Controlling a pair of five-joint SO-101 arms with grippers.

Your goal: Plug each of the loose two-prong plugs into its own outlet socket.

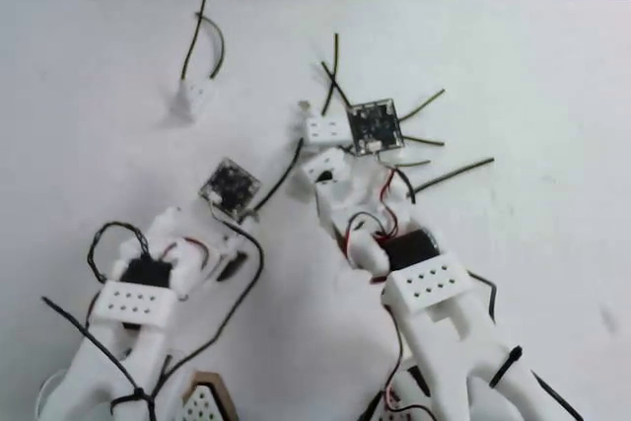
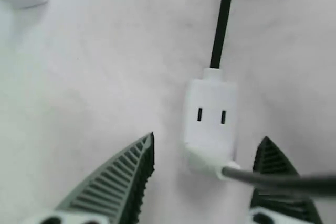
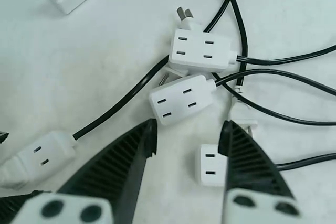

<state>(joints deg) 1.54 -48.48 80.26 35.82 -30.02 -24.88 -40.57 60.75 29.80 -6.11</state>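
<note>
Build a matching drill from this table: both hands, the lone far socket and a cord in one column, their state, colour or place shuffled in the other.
Things:
1. left hand
2. right hand
3. lone socket
4. cord

Matches:
A. black
B. open, with a cluster of sockets just ahead
C. apart from the others, toward the far side of the table
D. open, with one two-slot socket between its fingers

Pairs: 1-D; 2-B; 3-C; 4-A
</note>
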